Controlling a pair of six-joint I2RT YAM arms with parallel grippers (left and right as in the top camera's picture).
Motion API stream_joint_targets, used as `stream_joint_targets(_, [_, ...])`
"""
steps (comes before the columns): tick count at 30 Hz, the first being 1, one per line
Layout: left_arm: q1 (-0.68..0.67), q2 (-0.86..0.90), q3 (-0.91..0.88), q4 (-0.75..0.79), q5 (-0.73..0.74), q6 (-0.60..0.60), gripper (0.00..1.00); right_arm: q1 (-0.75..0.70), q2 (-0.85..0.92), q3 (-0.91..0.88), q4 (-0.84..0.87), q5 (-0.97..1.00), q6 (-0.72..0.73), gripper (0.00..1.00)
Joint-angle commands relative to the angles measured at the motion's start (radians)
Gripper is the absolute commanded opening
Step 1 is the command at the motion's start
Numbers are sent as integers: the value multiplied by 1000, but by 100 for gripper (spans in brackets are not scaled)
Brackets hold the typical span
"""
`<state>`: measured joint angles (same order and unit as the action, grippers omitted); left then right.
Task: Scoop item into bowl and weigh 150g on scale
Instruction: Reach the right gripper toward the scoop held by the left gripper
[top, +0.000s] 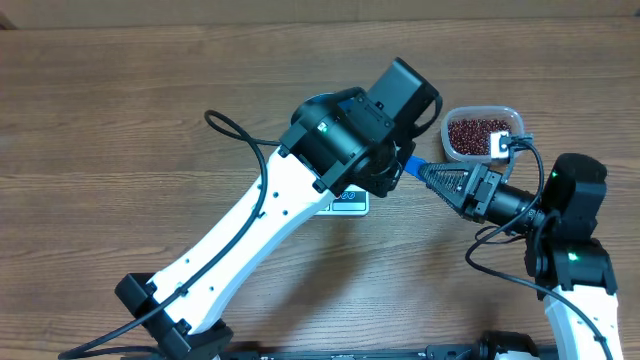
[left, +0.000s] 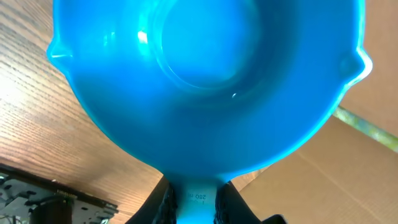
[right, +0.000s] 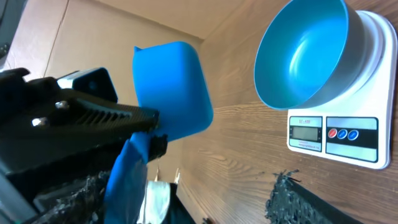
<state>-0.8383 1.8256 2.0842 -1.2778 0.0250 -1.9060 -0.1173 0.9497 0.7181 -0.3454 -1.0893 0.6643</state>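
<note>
My left gripper (left: 194, 200) is shut on the handle of a bright blue scoop (left: 205, 81), which is empty. The scoop (right: 171, 90) hangs above the table right of the teal bowl (right: 305, 56). The bowl is empty and stands on the white scale (right: 373, 93). My right gripper (right: 186, 190) is open, and the scoop's handle (right: 124, 177) runs down close to its left finger. Overhead, the right gripper (top: 432, 176) points at the handle (top: 408, 167). The beans (top: 478, 132) fill a clear tub. The left arm (top: 340, 140) hides most of the bowl and scale (top: 350, 204).
The clear tub (top: 508, 113) stands at the back right, just behind the right arm (top: 560, 200). Brown cardboard (left: 348, 168) lies beyond the table edge. The left arm crosses the table from the front left to the middle.
</note>
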Motion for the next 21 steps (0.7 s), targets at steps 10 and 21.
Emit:
stream_joint_targets(10, [-7, 13, 26, -8, -33, -39, 4, 0, -11, 19, 6, -43, -188, 72])
stream_joint_targets(21, [-7, 54, 26, 0, 13, -40, 4, 0, -12, 19, 45, -129, -224, 53])
